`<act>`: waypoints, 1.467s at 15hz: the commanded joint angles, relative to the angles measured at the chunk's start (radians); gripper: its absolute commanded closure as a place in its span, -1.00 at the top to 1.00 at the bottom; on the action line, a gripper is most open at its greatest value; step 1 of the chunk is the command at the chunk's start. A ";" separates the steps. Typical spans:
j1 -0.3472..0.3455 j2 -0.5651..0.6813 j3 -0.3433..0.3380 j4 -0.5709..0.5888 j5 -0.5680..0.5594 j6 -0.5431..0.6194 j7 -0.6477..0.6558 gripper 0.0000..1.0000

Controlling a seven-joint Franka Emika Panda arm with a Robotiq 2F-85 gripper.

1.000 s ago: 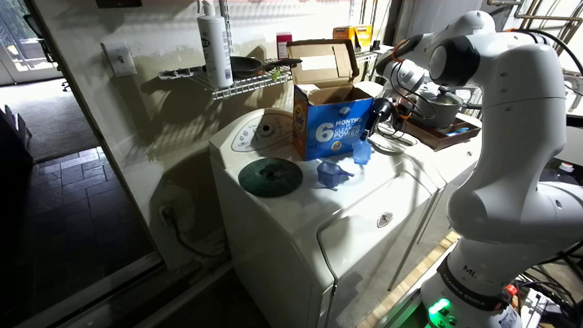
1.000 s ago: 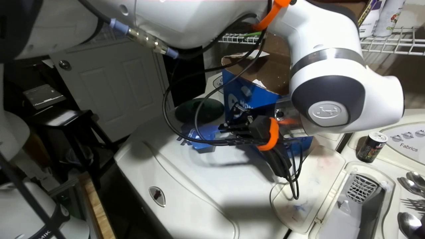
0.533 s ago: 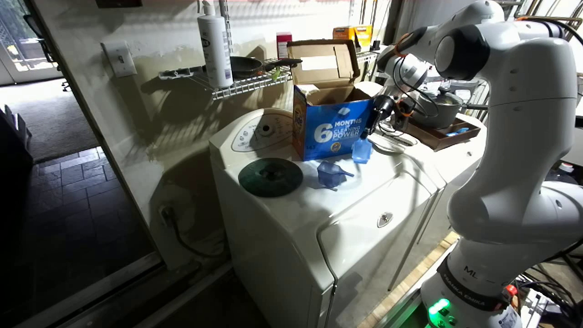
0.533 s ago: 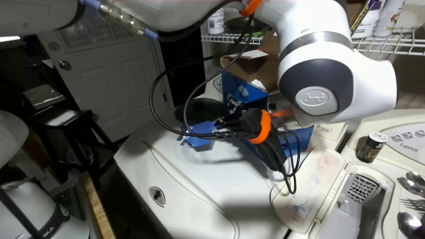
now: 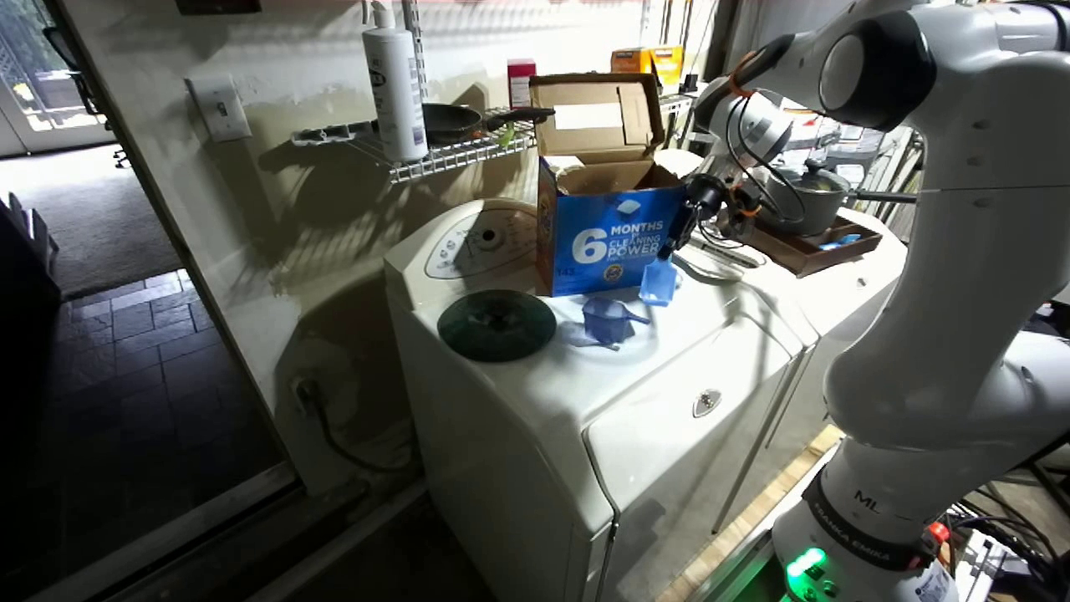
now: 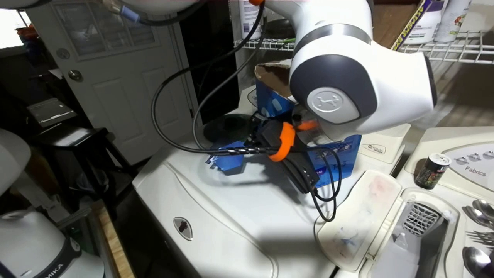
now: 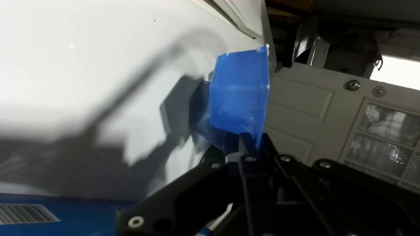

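My gripper [image 5: 666, 253] is shut on a translucent blue scoop [image 5: 659, 283], pinching it between the fingertips above the white machine top [image 5: 552, 376]. In the wrist view the fingertips [image 7: 253, 139] close on the near end of this scoop [image 7: 239, 91]. A darker blue scoop [image 5: 606, 320] with a handle lies on the machine, left of the held one. It is partly hidden behind the held scoop in the wrist view [image 7: 203, 121]. A blue detergent box [image 5: 614, 238] with its lid up stands close beside the gripper. The fingertips are mostly hidden by the arm and cables in an exterior view [image 6: 250, 141].
A dark green disc [image 5: 496, 324] lies near the machine's left edge. A pot [image 5: 807, 201] stands in a brown tray [image 5: 798, 259] at the right. A wire shelf [image 5: 468, 155] holds a pan and a bottle. A can [image 6: 433, 170] and cutlery [image 6: 478, 212] sit on the neighbouring machine.
The arm links have swung and the wrist has turned, with the held scoop shifting slightly left and down in an exterior view. The detergent box has turned a little. The loose scoop stays put.
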 commanded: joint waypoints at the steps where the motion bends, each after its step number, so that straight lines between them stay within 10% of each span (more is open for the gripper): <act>1: 0.042 -0.116 -0.028 -0.115 0.040 0.004 -0.018 -0.97; 22: 0.177 -0.315 -0.096 -0.310 0.159 0.242 -0.179 -0.97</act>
